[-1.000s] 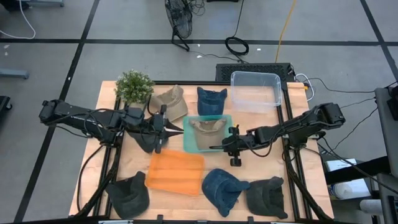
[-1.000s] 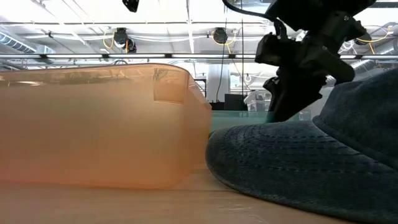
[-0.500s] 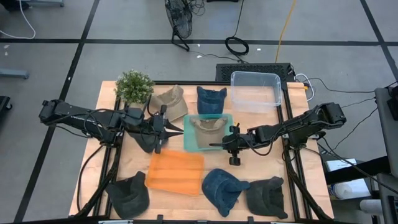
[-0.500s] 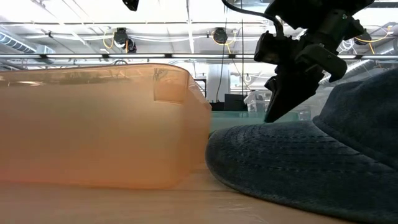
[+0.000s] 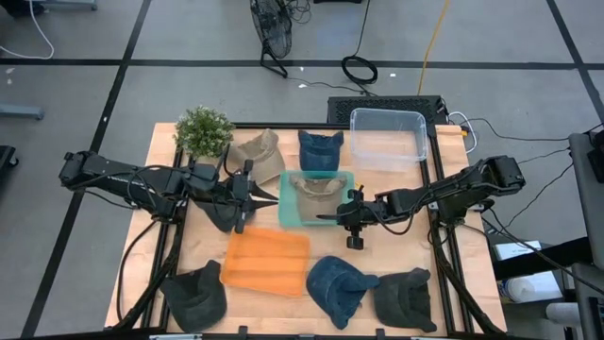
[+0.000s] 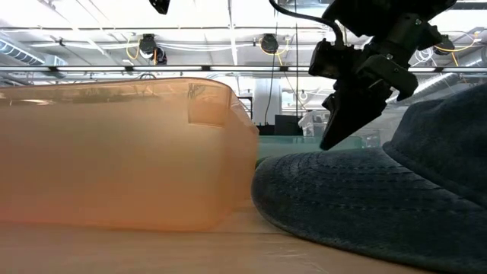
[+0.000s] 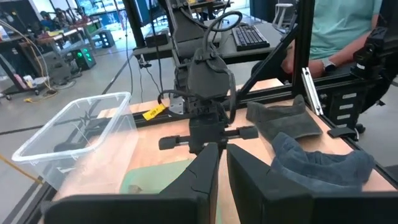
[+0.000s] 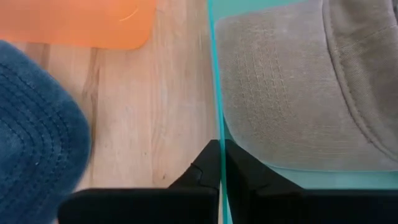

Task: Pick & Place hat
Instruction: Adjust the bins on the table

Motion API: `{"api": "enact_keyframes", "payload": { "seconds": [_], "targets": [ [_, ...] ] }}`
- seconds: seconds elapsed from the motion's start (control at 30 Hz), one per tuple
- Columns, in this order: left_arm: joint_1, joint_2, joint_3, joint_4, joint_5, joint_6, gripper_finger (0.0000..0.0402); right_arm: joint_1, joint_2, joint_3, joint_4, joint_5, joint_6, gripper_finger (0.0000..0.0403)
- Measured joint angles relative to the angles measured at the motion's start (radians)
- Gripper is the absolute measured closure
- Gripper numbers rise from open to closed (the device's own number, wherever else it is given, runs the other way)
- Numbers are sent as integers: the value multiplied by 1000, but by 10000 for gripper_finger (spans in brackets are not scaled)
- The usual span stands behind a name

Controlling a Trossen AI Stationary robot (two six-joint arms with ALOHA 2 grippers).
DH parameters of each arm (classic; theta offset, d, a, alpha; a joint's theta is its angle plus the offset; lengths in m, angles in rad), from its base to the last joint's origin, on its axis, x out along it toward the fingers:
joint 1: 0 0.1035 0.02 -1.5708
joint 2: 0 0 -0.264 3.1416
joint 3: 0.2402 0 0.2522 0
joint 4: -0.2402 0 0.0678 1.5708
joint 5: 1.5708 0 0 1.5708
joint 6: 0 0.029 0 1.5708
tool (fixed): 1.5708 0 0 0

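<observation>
A: Left claw (image 5: 267, 196) is parked mid-surface, just left of the teal bin (image 5: 345, 179). Fingers are seen nearly together in its wrist view, nothing between them. A dark hat (image 5: 219, 212) is lying under that arm, not gripped.

B: Tan hat (image 5: 314, 192)?

A: It is sitting inside the teal bin, brim toward the near side, long axis roughly left to right on the surface.

B: Right claw (image 5: 323, 220)?

A: It is placed at the bin's near right part. In its wrist view the fingers are shut on the teal bin's thin wall, right at the rim; the hat is not caught. The hat lies just past the fingertips, inside the wall.

B: So which arm is nearer?

A: Right, judged by reach: it is already touching the bin. The hat lies ahead and slightly left of that claw.

B: Other stuff?

A: An orange bin (image 5: 267, 262) sits front centre, a blue hat (image 5: 337, 283) right of it, a clear bin (image 5: 387, 138) at the back right. If the hat is to be lifted, the wall would probably have to be released first.
</observation>
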Motion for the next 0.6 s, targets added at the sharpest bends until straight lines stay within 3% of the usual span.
{"api": "enact_keyframes", "payload": {
  "seconds": [0.27, 0.6],
  "targets": [
    [-19, 0, 0, -50, 19, 6, 355, -2, 0, 0, 23, -2, -19, 390],
    [-105, 86, 0, -155, -4, 5, 352, -1, -61, -1, 19, -5, -38, 318]
  ]
}}
